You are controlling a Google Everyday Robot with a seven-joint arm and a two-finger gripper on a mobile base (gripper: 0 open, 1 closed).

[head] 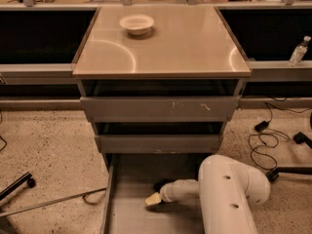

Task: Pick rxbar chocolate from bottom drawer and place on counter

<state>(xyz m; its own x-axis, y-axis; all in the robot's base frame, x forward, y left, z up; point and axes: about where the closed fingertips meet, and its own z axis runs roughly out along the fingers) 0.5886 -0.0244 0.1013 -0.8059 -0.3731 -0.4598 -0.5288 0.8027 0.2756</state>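
The bottom drawer (126, 213) is pulled out at the foot of the cabinet, a grey tray with a flat floor. My white arm reaches into it from the right. My gripper (153, 199) is low over the drawer floor near its middle, its pale tip pointing left. A small dark shape (162, 185) lies right behind the gripper; I cannot tell whether it is the rxbar chocolate or part of the gripper. The beige counter (185, 43) tops the cabinet above.
A white bowl (136, 24) sits at the back left of the counter. The two upper drawers (158, 108) are slightly open. A clear bottle (298, 51) stands on the right ledge. Cables (268, 130) lie on the floor to the right, and a metal rod (48, 204) to the left.
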